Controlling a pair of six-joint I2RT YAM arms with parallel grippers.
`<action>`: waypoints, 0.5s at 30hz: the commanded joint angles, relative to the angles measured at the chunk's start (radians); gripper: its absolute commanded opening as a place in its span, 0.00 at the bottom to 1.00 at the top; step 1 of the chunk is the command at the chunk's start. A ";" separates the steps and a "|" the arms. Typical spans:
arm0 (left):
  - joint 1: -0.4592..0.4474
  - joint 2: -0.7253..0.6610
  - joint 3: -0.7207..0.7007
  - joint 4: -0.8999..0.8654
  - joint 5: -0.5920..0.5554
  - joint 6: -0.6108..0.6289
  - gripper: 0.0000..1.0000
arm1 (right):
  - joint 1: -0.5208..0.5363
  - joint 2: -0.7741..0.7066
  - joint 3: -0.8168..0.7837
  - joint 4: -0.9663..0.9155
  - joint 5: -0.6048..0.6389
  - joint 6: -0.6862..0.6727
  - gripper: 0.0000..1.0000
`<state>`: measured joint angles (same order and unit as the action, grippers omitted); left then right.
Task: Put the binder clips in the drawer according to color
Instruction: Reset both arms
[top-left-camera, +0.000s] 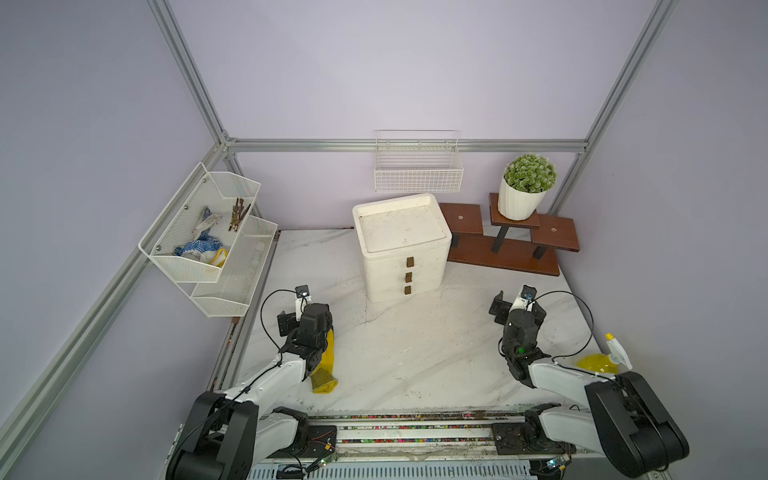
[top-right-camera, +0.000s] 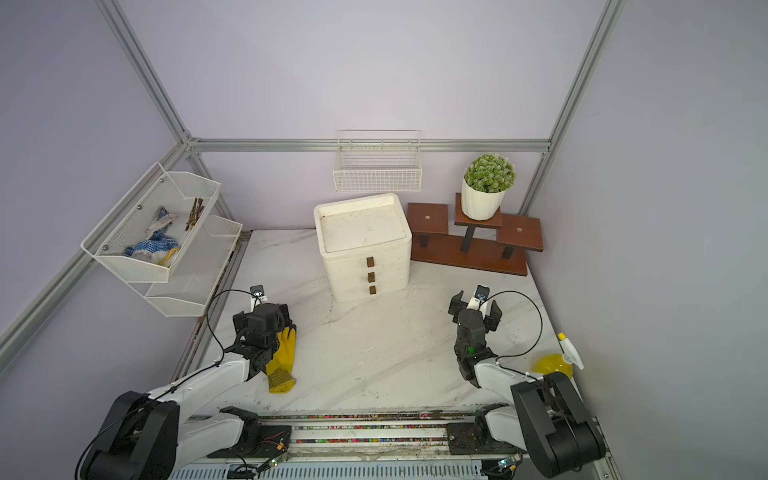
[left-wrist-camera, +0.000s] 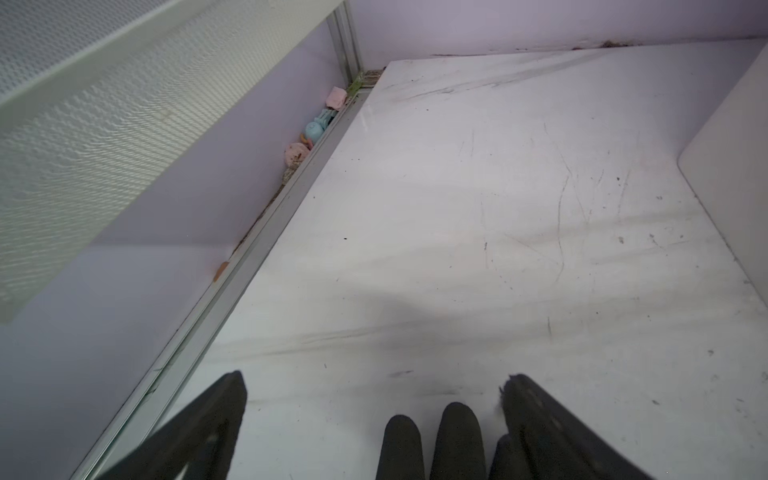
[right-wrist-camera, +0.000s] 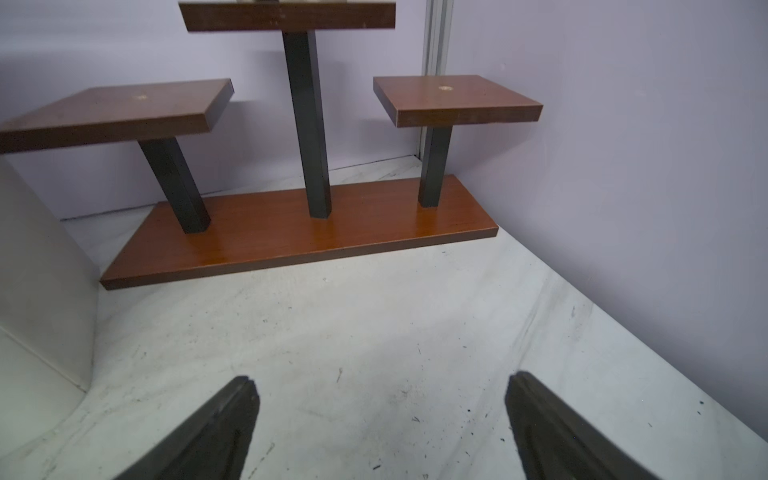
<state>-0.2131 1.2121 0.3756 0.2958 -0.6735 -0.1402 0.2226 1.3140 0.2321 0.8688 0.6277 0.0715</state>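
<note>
Black and white robot arms reach in from the near edge of a pale, marble-patterned tabletop (top-left-camera: 395, 353). The left claw (left-wrist-camera: 374, 376) is spread wide and holds nothing. It hovers over a yellow rubber glove (top-right-camera: 282, 357) lying flat, and two dark rounded tips low in the left wrist view are probably that glove's fingers in shadow. The right claw (right-wrist-camera: 380, 378) is just as wide and just as empty, above bare tabletop, with a yellow spray bottle (top-left-camera: 602, 361) lying beside that arm. No binder clips show in any view, so their direction from either claw and the way they are turned cannot be told; they may be inside the drawers or out of frame. Ahead of the claws and between them stands a white chest of three drawers (top-left-camera: 405, 257), all shut. Its small brown handles (top-left-camera: 408, 276) are stacked in a column facing the arms, and neither arm is clearly nearer. Any drawer would probably need pulling open by its handle first. Beyond the chest, toward the right arm's side, a brown wooden stand (top-left-camera: 503, 257) carries a potted plant (top-left-camera: 525, 187). A wire basket (top-left-camera: 417, 170) hangs on the back wall and a mesh rack (top-left-camera: 203, 232) on the side wall. No writing or label can be read.
</note>
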 joint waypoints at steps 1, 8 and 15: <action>0.074 0.097 -0.011 0.361 0.117 0.123 1.00 | -0.035 0.111 -0.025 0.370 -0.059 -0.057 0.99; 0.172 0.233 0.005 0.530 0.244 0.084 1.00 | -0.052 0.218 -0.018 0.431 -0.160 -0.062 0.99; 0.176 0.351 -0.085 0.811 0.285 0.098 1.00 | -0.059 0.286 -0.040 0.545 -0.180 -0.068 0.99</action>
<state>-0.0399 1.5349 0.3000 0.9234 -0.4400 -0.0498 0.1719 1.6150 0.1642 1.3769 0.4633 0.0132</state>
